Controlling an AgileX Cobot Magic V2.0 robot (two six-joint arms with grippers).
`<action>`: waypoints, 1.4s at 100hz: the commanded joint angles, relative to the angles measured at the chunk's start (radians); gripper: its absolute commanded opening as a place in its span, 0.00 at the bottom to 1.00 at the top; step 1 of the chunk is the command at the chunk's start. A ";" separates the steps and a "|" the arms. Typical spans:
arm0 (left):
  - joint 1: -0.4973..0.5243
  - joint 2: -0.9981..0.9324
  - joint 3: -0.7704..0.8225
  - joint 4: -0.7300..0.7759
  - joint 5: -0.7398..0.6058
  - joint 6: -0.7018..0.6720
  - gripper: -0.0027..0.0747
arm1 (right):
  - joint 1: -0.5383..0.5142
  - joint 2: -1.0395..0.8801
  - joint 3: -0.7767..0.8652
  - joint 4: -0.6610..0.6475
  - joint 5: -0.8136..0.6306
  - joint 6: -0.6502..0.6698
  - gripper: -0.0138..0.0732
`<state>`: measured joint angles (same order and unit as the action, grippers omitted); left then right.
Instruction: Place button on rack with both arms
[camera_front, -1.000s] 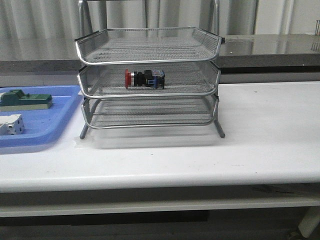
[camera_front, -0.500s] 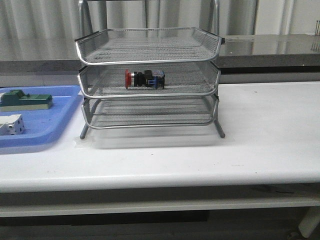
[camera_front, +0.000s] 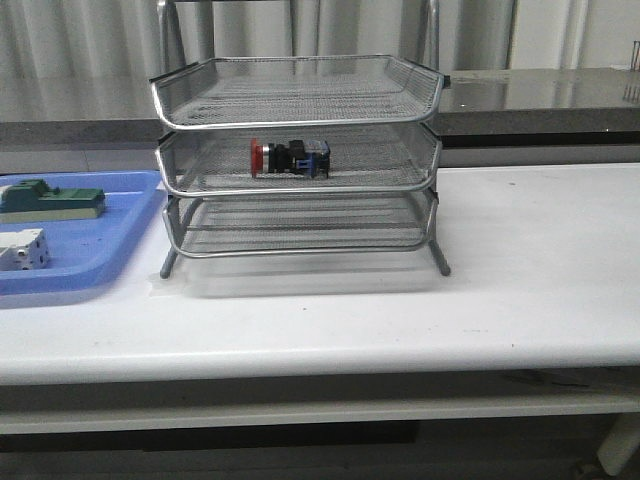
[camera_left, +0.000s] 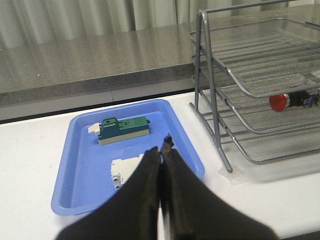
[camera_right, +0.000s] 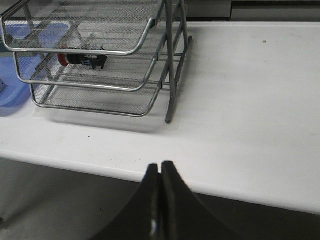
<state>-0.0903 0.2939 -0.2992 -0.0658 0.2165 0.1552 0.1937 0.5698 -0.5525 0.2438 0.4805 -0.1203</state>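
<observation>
1. A blue plastic tray (camera_front: 90, 255) sits at the left of the white tabletop (camera_front: 540, 260), holding a green block (camera_front: 55, 200) and a white block (camera_front: 22, 250) nearer the front edge.
2. The left end effector (camera_left: 161, 152) is over the near part of that tray in its wrist view, fingers pressed together, gripping nothing.
3. The rack (camera_front: 297, 160), three wire-mesh tiers, stands just right of the tray.
4. The button (camera_front: 290, 157) lies on its side in the middle tier, red cap pointing left, blue block right.
5. The right end effector (camera_right: 160, 167) hangs off the tabletop's front edge, well apart from the rack, fingers together and empty.
</observation>
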 joint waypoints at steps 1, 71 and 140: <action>0.002 0.005 -0.026 -0.011 -0.085 -0.009 0.01 | -0.007 -0.002 -0.026 -0.003 -0.064 -0.010 0.09; 0.002 0.005 -0.026 -0.011 -0.085 -0.009 0.01 | -0.007 -0.236 0.136 -0.261 -0.211 0.193 0.09; 0.002 0.005 -0.026 -0.011 -0.085 -0.009 0.01 | -0.085 -0.600 0.438 -0.261 -0.322 0.194 0.09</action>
<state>-0.0903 0.2939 -0.2992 -0.0658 0.2165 0.1552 0.1140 -0.0106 -0.1011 -0.0053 0.2527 0.0695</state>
